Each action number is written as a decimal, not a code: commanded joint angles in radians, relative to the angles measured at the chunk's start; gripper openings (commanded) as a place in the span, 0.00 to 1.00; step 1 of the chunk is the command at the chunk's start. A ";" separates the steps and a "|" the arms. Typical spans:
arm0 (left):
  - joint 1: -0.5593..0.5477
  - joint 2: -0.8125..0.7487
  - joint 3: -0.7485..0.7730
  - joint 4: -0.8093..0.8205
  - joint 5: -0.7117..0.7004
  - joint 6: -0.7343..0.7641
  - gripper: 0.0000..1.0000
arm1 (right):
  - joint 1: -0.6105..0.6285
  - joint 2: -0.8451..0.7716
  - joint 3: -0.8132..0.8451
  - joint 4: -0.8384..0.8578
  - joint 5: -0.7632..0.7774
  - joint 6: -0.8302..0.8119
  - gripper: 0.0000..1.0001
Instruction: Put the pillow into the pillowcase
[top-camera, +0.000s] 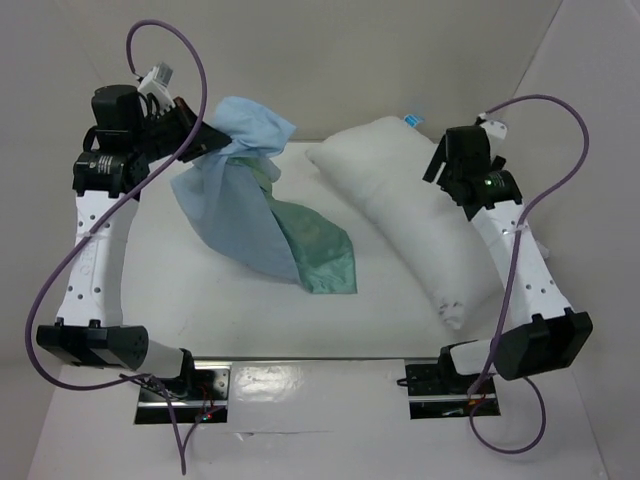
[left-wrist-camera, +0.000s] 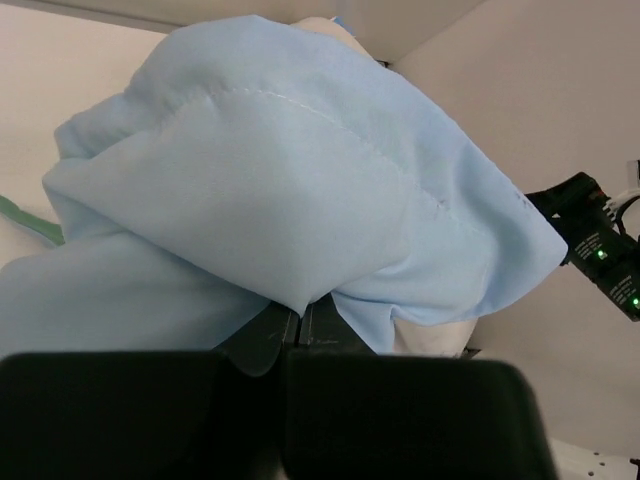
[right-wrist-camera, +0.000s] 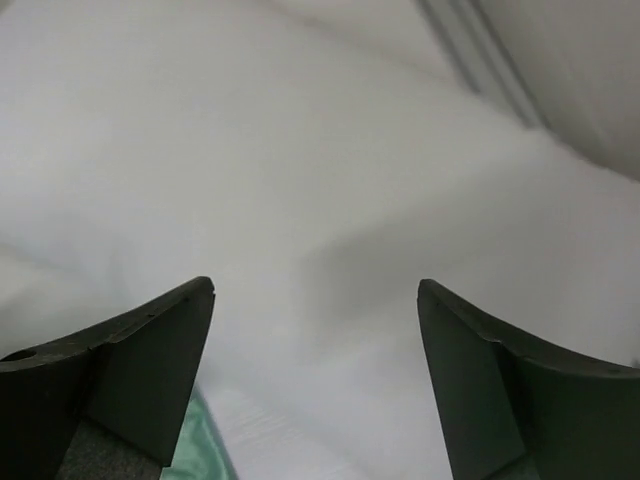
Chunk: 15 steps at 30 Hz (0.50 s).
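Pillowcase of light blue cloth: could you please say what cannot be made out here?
- Opening of the pillowcase: hidden by bunched folds at the shut left gripper, top and left wrist views.
- Plump white fabric pillow: blurred in right wrist view; contact with the open right gripper unclear.

I see the pillowcase on the left half of the table. Its far end hangs up from the left gripper; its near end lies on the table. The pillow lies to its right, close by. The right gripper is above the pillow's far end.
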<state>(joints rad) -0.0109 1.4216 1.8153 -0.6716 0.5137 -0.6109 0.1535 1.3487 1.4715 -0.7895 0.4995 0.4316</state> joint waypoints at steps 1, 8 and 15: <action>-0.004 -0.050 0.009 0.095 0.048 -0.010 0.00 | 0.165 -0.077 -0.011 0.119 -0.134 -0.045 0.90; 0.014 -0.050 0.062 0.095 0.048 -0.021 0.00 | 0.534 -0.155 -0.270 0.411 -0.323 -0.129 1.00; 0.023 -0.050 0.134 0.086 0.048 -0.050 0.00 | 0.861 0.044 -0.327 0.495 -0.225 -0.151 1.00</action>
<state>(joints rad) 0.0055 1.4128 1.8786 -0.6521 0.5327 -0.6327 0.9134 1.3323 1.1553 -0.4068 0.2287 0.3199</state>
